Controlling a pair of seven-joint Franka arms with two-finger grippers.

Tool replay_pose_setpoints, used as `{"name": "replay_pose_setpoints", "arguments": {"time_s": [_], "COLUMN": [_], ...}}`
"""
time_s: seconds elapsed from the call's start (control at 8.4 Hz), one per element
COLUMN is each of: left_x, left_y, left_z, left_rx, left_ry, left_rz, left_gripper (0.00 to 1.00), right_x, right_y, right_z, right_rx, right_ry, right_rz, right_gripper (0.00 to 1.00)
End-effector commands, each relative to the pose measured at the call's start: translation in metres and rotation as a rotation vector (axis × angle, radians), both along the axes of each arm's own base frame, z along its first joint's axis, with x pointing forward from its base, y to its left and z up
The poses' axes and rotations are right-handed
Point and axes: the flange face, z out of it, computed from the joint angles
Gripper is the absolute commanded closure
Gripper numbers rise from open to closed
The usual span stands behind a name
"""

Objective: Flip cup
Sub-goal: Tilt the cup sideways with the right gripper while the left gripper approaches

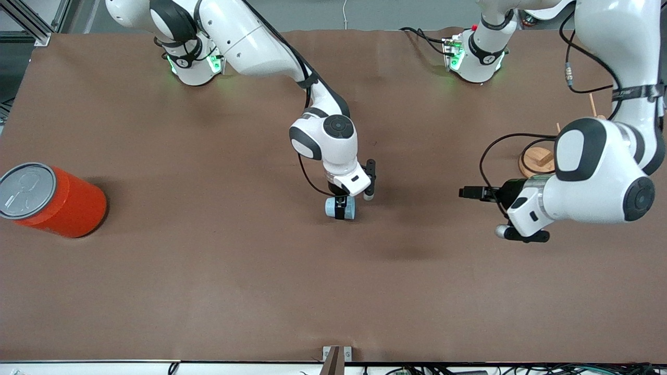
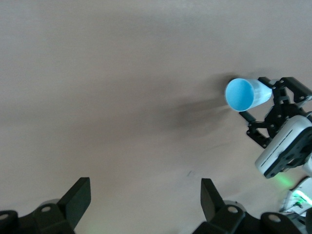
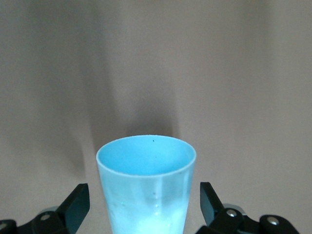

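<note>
**Brown worktop point(image 1: 208, 271), read as a clock face from the front camera, with 12 at the robots' bases**

At 9 o'clock, by the edge at the right arm's end, an orange canister point(image 1: 68, 208) is stood with its grey lid point(image 1: 26, 190) up. Near 3 o'clock a round wooden base point(image 1: 535, 160) with thin pegs is partly hidden by the left arm. The arm bases are fixed at 11 point(image 1: 193, 65) and 1 o'clock point(image 1: 477, 60). At the centre the cup point(image 1: 330, 207) is sideways between the right claw's open fingers; contact with the worktop cannot be judged.

High front camera looks down on the whole table point(image 1: 208, 271), each wrist camera sits low and close, all three share the cup point(image 1: 340, 207).
</note>
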Motion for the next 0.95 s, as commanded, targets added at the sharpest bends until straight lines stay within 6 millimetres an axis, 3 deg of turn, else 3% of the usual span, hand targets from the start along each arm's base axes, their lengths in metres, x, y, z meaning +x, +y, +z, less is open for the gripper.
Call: {"name": "replay_pose_setpoints", "arguments": {"time_s": [0.0, 0.36, 0.6, 0.83], "left_x": [0.008, -0.002, -0.013, -0.018], "left_y": [-0.016, -0.057, -0.086, -0.112], "left_z": [-0.034, -0.077, -0.108, -0.133], "left_rx": [-0.131, -0.328, -0.401, -0.448], "left_ry": [0.021, 0.006, -0.004, -0.022], "left_rz": [0.019, 0.035, 0.059, 0.065], "left_gripper": [0.01, 0.02, 0.02, 0.03], "right_x": [0.005, 0.009, 0.012, 0.030], "right_y": [0.000, -0.008, -0.027, -0.081], "right_z": [0.003, 0.036, 0.105, 0.177], "right_rx": [0.004, -0.018, -0.070, -0.079], "right_ry": [-0.012, 0.015, 0.058, 0.157], "right_rz": [0.013, -0.019, -0.068, -0.088], "right_gripper": [0.00, 0.00, 0.00, 0.00]}}
